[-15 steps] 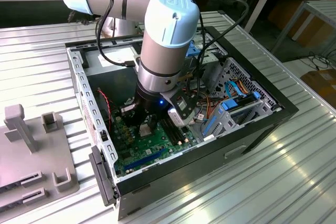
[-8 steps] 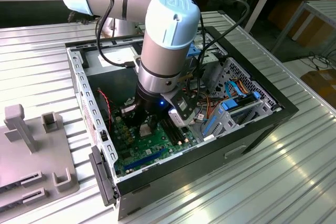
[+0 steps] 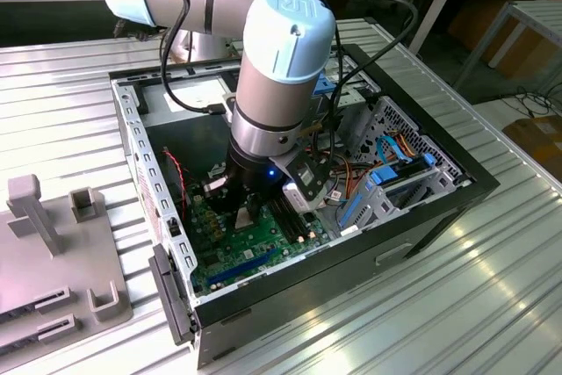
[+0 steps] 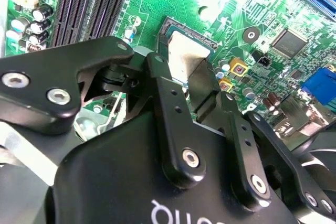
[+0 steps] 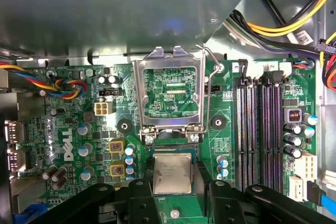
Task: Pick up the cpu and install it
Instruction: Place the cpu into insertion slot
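A ribbed metal table carries an open desktop computer case, and the Universal Robots arm reaches down into it. On the table, well apart from the case toward the exterior view's left, stands a grey moulded fixture.

The green motherboard lies on the case floor and bears white print. Near its middle the hinged socket frame stands swung open. Everything below is placed from that frame.

Long black memory slots run parallel to the frame, near one side of it. On the opposite side a twisted bundle of coloured wires crosses the board's edge. Yellow and black cables hang beyond the slots, farther from the frame.

The gripper hangs at the frame's hinge end. Its black fingers are clamped on opposite edges of the cpu. The cpu is just beside the hinge, over the socket, silver top facing up. Whether it is seated cannot be told.
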Motion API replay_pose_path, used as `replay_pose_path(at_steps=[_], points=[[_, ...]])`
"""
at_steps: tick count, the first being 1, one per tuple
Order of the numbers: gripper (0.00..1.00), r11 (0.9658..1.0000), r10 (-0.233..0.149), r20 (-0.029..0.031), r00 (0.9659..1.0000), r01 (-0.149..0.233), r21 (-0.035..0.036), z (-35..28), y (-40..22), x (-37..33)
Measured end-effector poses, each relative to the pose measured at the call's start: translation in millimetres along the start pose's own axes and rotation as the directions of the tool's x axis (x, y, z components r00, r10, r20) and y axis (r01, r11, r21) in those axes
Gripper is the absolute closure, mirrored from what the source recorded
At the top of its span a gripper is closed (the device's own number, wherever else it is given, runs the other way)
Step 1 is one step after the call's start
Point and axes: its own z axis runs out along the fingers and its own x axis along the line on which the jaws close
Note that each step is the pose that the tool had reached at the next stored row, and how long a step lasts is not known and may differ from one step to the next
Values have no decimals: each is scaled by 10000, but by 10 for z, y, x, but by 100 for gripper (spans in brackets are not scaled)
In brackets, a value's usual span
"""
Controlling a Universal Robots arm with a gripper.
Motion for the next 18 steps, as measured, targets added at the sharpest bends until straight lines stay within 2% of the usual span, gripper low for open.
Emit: replay_pose_path(at_steps=[3,4,6,7,12,14,15,16,18], points=[[57,10000,-12,-3,10000,12,1,0,0,0],[65,10000,-12,-2,10000,12,3,-1,0,1],[65,10000,-14,0,10000,14,3,-1,0,0],[71,10000,-15,0,10000,15,1,0,0,0],[71,10000,-16,0,10000,16,1,1,0,0],[64,10000,-17,0,10000,17,-2,2,0,0],[64,10000,-17,0,10000,17,-2,2,0,0],[57,10000,-16,0,10000,16,-1,2,0,0],[57,10000,-16,0,10000,16,0,1,0,0]])
